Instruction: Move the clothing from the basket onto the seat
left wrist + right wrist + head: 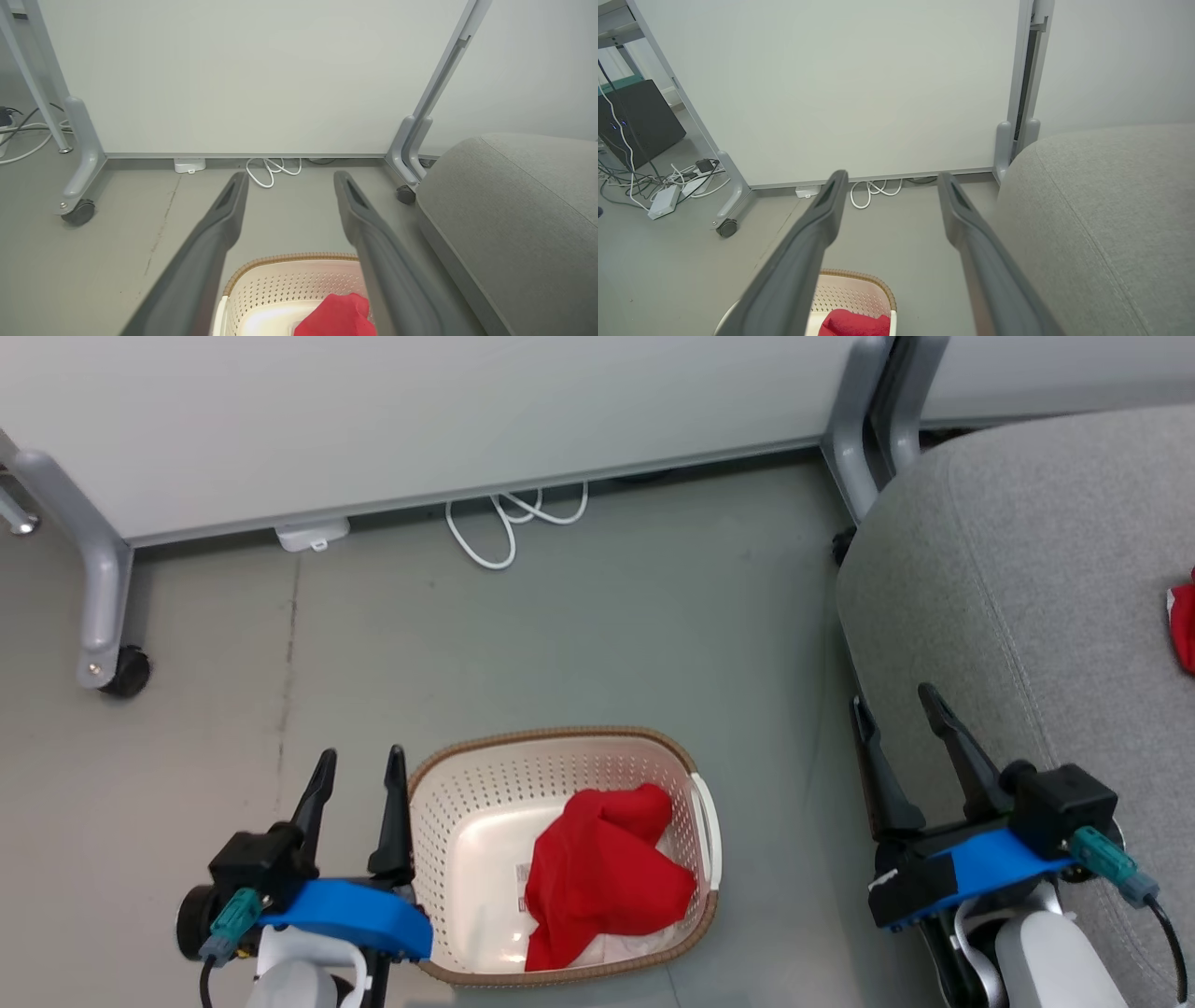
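Both are hanging empty, fingers spread: the left tool (362,756) at the basket's (551,735) nine o'clock, the right tool (892,698) at its three o'clock, beside the seat (1027,569). A crumpled red garment (607,877) is lying inside the oval, perforated plastic basket. Another red scrap (1184,625) is resting on the grey upholstered seat. A shallow pinch risks slipping off the limp cloth, or dragging the light basket along.

A white cord (495,566) lies looped on the grey floor (607,635) by a big white board (420,411). 1 small white box (313,534) sits nearby.
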Available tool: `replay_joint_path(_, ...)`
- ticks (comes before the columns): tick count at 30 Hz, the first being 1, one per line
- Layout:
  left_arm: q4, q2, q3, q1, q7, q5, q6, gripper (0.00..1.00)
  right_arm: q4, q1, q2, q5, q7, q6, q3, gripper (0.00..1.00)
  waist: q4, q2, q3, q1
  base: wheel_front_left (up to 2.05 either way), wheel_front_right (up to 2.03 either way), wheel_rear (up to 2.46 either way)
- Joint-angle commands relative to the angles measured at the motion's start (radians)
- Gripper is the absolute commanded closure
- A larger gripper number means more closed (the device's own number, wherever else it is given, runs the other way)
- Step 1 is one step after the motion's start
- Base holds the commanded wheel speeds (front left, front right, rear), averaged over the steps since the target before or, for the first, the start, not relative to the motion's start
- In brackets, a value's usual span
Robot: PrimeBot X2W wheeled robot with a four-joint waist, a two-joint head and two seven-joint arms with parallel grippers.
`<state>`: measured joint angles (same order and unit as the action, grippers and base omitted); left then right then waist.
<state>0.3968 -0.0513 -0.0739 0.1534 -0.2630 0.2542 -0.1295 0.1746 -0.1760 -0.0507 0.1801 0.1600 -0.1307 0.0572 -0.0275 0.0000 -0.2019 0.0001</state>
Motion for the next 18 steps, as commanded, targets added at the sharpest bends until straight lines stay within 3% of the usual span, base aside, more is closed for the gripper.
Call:
replay_joint_path(1, 0.012, 0.001, -0.022, 0.043, -0.003, 0.001, -0.001, 0.00, -0.011, -0.027, 0.000, 0.003, 0.002, 0.000, 0.008, 0.00, -0.039, 0.0000, -0.084, -0.0001, 0.00, 0.00, 0.00)
replay_joint_path(18, 0.333, -0.050, -0.293, 0.390, -0.003, 0.057, -0.001, 0.00, -0.026, -0.209, 0.001, 0.053, 0.057, 0.000, 0.125, 0.00, -0.175, 0.0000, -0.401, -0.0001, 0.00, 0.00, 0.00)
